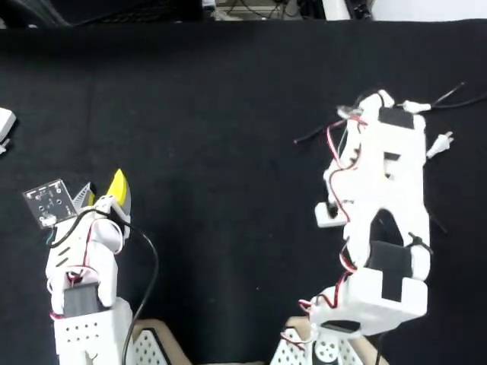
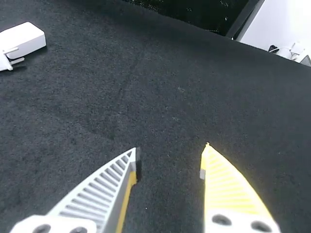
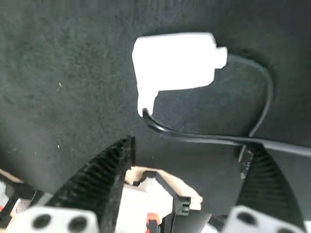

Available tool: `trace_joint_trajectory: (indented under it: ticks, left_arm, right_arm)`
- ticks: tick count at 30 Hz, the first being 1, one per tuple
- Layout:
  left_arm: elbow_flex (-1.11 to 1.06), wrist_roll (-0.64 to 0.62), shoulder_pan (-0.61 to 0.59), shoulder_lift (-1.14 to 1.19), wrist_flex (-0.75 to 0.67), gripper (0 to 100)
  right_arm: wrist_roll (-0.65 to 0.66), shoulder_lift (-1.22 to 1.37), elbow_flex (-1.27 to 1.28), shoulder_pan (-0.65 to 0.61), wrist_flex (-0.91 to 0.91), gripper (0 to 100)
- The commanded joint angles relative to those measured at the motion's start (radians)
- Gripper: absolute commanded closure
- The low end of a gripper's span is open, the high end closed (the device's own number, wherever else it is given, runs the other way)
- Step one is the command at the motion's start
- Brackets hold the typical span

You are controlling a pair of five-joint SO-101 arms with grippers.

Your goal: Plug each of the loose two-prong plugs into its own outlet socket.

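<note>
Black ribbed fingers: right gripper spread, empty, near white plastic corded block.
Yellow-and-grey left gripper: spread, empty; white two-prong plug well apart.
Risk: black cable may snag a closing finger, dragging the block.

Robotics lab: a desk draped in black cloth carries two white arms with exposed wiring and a bare circuit board.

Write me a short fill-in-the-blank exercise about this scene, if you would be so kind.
1. The left gripper has one white finger and one ____ finger.
2. The right gripper hangs with its jaws ____.
3. A ____ cable leaves the white block lying on the cloth beyond it.
Missing words: yellow; open; black.
</note>
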State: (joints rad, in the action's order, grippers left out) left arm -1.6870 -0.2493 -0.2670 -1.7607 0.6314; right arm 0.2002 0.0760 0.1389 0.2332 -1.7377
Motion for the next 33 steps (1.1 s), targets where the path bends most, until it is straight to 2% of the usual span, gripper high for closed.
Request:
trace_joint_trajectory:
  ticks: [1, 4, 6, 10, 16, 20, 25, 27, 33]
  left_arm:
    - [-0.016, -0.006, -0.004, -0.006, 0.005, 77]
    - [-0.016, -0.006, -0.004, -0.006, 0.005, 77]
    - [-0.016, -0.006, -0.004, -0.006, 0.005, 77]
    - [-0.016, -0.006, -0.004, -0.006, 0.005, 77]
    - [-0.016, -0.006, -0.004, -0.006, 0.005, 77]
    - [-0.016, -0.006, -0.004, -0.006, 0.005, 77]
    - [-0.016, -0.006, -0.004, -0.006, 0.005, 77]
    - [-0.016, -0.006, -0.004, -0.006, 0.005, 77]
    - [-0.016, -0.006, -0.004, -0.006, 0.005, 77]
  right_arm:
    - [-0.005, -0.019, -0.102, -0.006, -0.018, 65.5]
    - [0.049, -0.047, -0.134, -0.008, 0.035, 65.6]
    - [0.146, -0.059, -0.139, -0.006, 0.104, 65.8]
    - [0.434, -0.065, -0.11, 0.023, 0.224, 65.8]
    - [0.624, -0.067, -0.104, 0.031, 0.284, 65.8]
    - [0.845, -0.067, -0.093, -0.011, 0.267, 65.8]
    - [1.134, -0.067, -0.094, -0.052, 0.137, 65.8]
    - [1.198, -0.068, -0.105, -0.069, 0.075, 65.8]
    - [1.284, -0.11, -0.154, -0.091, -0.015, 65.6]
